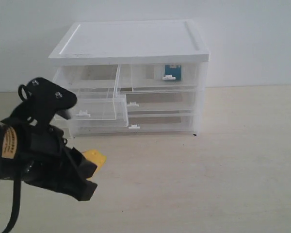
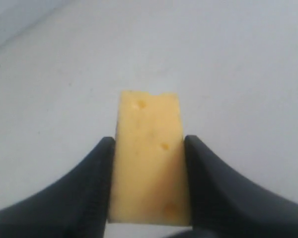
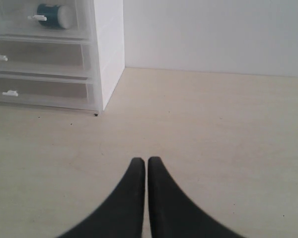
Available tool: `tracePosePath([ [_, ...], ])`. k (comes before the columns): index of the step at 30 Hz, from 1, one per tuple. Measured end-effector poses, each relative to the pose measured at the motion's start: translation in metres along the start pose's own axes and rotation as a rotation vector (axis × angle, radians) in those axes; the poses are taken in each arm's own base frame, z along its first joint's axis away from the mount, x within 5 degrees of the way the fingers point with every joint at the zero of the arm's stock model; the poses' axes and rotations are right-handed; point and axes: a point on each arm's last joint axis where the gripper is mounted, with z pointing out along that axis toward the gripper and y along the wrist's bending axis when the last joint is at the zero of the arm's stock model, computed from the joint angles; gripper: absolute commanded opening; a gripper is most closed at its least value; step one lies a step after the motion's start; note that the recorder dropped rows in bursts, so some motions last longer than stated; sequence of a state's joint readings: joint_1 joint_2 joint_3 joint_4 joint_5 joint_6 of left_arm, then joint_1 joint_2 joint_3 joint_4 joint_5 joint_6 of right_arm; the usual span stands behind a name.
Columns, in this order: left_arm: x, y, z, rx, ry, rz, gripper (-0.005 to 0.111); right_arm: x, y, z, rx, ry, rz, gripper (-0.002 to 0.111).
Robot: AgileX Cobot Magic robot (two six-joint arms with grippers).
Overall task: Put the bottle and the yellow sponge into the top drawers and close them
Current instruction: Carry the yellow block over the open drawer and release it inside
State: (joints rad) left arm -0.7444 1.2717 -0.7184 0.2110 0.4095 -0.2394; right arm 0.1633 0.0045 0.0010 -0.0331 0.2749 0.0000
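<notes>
Clamps small yellow-orange holed sponge block in part-open left pincer, near pale bench, before white plastic drawer cabinet. Holds right pincer shut, empty. Probably calls for lifting into cabinet's pulled-out clear top-left drawer; shows white teal-labelled bottle inside closed top-right drawer. Hides sponge's underside; cannot tell whether lifted.

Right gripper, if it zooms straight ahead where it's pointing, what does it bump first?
Nothing soon, it seems: ahead of the right gripper the table looks free up to the white wall. The cabinet stands off to the side, though depth is unclear.
</notes>
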Motion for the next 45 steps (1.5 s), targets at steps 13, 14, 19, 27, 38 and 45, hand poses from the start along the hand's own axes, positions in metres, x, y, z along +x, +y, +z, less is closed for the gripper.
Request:
tracePosePath([
  [13, -0.073, 0.021, -0.046, -0.076, -0.286, 0.016, 0.004, 0.0, 0.0, 0.0, 0.0, 0.0, 0.0, 0.0],
  [14, -0.08, 0.026, -0.046, -0.095, -0.292, 0.006, 0.004, 0.0, 0.0, 0.0, 0.0, 0.0, 0.0, 0.0],
  [19, -0.102, 0.051, -0.039, -0.171, -0.296, -0.029, 0.004, 0.0, 0.0, 0.0, 0.0, 0.0, 0.0, 0.0],
  [27, -0.118, 0.076, 0.0, -0.218, -0.227, -0.067, 0.004, 0.0, 0.0, 0.0, 0.0, 0.0, 0.0, 0.0],
  [38, -0.115, 0.09, 0.051, -0.223, -0.141, -0.082, 0.004, 0.0, 0.0, 0.0, 0.0, 0.0, 0.0, 0.0],
  [45, -0.11, 0.101, 0.061, -0.238, -0.116, -0.144, 0.004, 0.0, 0.0, 0.0, 0.0, 0.0, 0.0, 0.0],
])
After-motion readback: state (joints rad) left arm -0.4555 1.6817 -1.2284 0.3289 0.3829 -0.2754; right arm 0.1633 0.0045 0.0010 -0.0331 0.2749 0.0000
